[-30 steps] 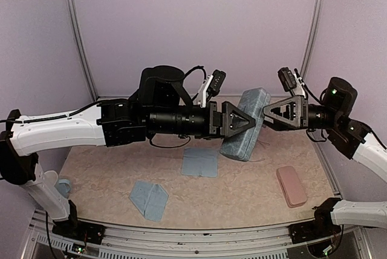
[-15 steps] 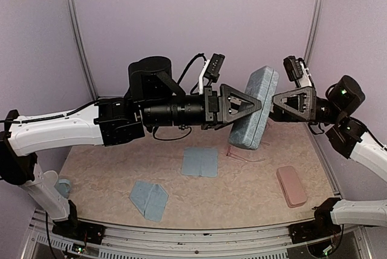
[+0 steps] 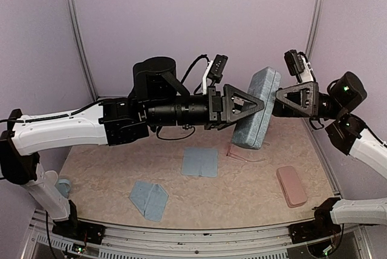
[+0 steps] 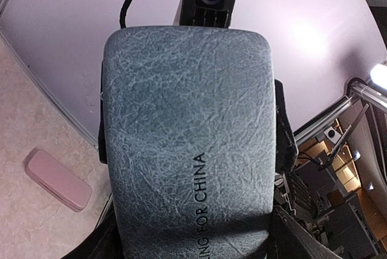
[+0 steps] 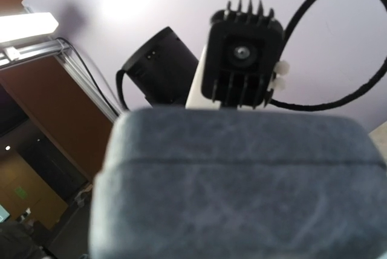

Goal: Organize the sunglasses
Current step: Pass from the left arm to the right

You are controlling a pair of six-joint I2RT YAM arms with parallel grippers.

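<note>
My left gripper (image 3: 260, 106) clamps the shut blue-grey case (image 3: 263, 86) aloft, contents hidden. My right gripper (image 3: 279, 98) stands wide against it; I can't tell whether it grips. Pink-red sunglasses (image 3: 243, 155) lie on the table below the case.

Place: robotics lab, a purpose-built test cell, nothing like a home or a shop.
Enclosure: plain lavender wall panels (image 3: 193, 23) on three sides, joined by bare aluminium posts (image 3: 75, 35).
Bench: beige marbled tabletop (image 3: 254, 180), with a metal rail (image 3: 199, 235) and cabling along the near edge.
Machines: white-and-black left arm (image 3: 60, 131) and right arm (image 3: 369, 150), mounted at that near edge.
Tooling: black triangular left gripper (image 3: 257, 106) and right gripper (image 3: 279, 98), with a finned camera module (image 5: 242, 53) and a loose black cable at a wrist.
Surroundings: beyond the panels, a ceiling strip light (image 5: 24, 26), metal racking with equipment (image 4: 338, 180), and a brown wall (image 5: 48, 108).
</note>
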